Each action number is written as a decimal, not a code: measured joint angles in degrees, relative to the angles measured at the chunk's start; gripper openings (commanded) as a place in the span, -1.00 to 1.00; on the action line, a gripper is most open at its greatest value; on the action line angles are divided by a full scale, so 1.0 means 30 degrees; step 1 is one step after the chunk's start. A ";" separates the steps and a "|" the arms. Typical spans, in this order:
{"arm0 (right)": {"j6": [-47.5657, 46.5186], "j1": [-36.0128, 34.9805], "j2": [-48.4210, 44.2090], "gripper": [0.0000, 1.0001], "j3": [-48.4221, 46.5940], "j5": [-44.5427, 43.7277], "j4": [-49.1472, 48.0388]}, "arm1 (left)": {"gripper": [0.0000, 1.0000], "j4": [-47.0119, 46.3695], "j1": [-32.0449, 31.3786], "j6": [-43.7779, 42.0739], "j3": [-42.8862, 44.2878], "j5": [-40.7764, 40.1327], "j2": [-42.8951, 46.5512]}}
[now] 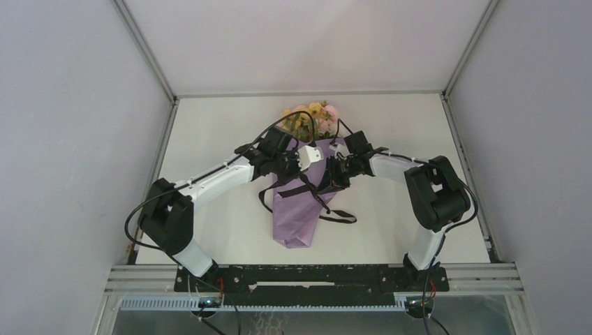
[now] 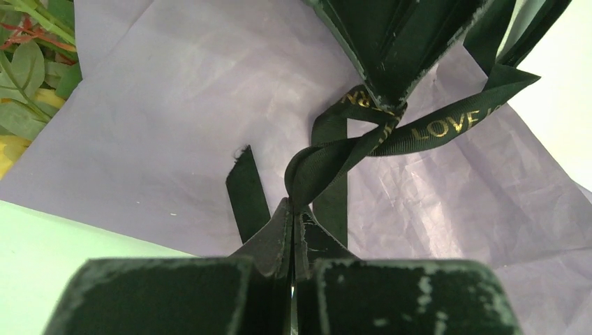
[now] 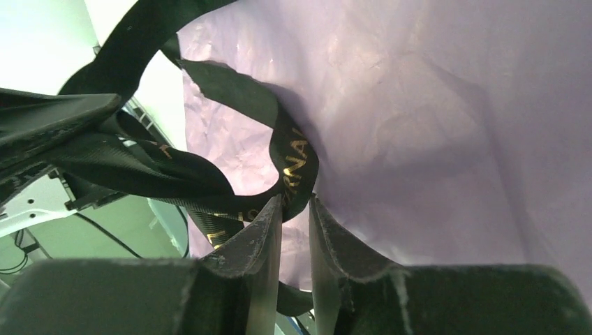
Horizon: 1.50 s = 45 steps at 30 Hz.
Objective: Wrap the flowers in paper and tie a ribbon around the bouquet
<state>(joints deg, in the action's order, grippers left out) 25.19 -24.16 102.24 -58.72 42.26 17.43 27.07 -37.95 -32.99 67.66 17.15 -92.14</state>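
White table, grey enclosure walls on three sides.

Left gripper: fingers pressed together, clamped on a twisted fold of the ribbon right at the tips. Right gripper: fingers slightly apart with a narrow gap between them. A ribbon loop with gold lettering sits at the mouth of the gap, and it cannot be told whether it is gripped at all. The two grippers face each other tip to tip over the middle of the cone, with the ribbon crossed and twisted between them.

Beneath them lies the lilac paper, creased and already wrapped round the stems. The bouquet lies at table centre, the flowers at the far end and the cone's point toward the near edge. Loose ribbon trails on the table, a loop to the left of the cone and a tail to the right.

Judgement: wrapping is done and the tie is in hand, with the knot formed loosely and not cinched. The next move likely calls for the right gripper to take a firm hold on one strand and draw away from the left, keeping tension so that the twist does not slip or the thin paper tear.
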 measured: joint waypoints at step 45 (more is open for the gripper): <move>0.5457 -0.6324 -0.8204 -0.43 0.6470 -1.4098 -0.6484 | -1.00 -0.1800 0.0590 0.2186 0.2266 -0.0984 -0.3563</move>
<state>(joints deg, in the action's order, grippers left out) 41.56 -43.13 77.62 -39.31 -0.03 -2.02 21.67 -36.18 -26.44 74.46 14.20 -102.83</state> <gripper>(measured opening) 0.283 0.005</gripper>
